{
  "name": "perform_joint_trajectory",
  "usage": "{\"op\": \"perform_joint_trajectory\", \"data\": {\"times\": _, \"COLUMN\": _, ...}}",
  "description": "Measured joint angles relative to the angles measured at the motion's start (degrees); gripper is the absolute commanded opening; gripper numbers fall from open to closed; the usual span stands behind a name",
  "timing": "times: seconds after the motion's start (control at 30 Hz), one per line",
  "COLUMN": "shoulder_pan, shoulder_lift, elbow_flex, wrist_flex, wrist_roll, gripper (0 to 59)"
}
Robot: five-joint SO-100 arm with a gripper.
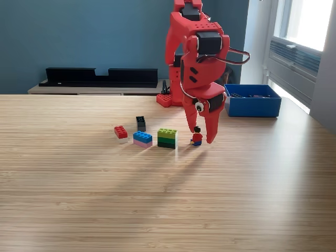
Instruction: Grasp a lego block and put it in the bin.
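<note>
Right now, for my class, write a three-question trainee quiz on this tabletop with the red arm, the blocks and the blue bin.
1. True or false: the blue bin stands at the exterior view's right of the arm.
2. Multiple choice: what sits right by the tool? A) the red-and-white block B) the small red-and-blue figure C) the black block
3. Fill in: the block stack nearest the figure has a ____ top.

Key: 1 true. 2 B, the small red-and-blue figure; whether the tool touches it cannot be told. 3 green.
</note>
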Motion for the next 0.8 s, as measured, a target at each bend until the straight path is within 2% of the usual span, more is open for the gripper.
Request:
{"op": "perform_joint_trajectory", "data": {"times": 0.5, "shoulder_pan": -0.1, "shoulder_lift": 0.0, "elbow_flex": 2.5, "wrist_flex": -4.0, "wrist_roll": 0.4, "gripper": 15.7}}
{"op": "perform_joint_trajectory", "data": {"times": 0.73, "shoulder_pan": -0.1, "shoulder_lift": 0.0, "elbow_flex": 2.9, "wrist_flex": -4.0, "wrist_roll": 0.4, "gripper": 1.6}}
{"op": "perform_joint_trajectory", "data": {"times": 0.8, "shoulder_pan": -0.1, "shoulder_lift": 0.0, "elbow_flex": 2.9, "wrist_flex": -4.0, "wrist_roll": 0.4, "gripper": 0.0}}
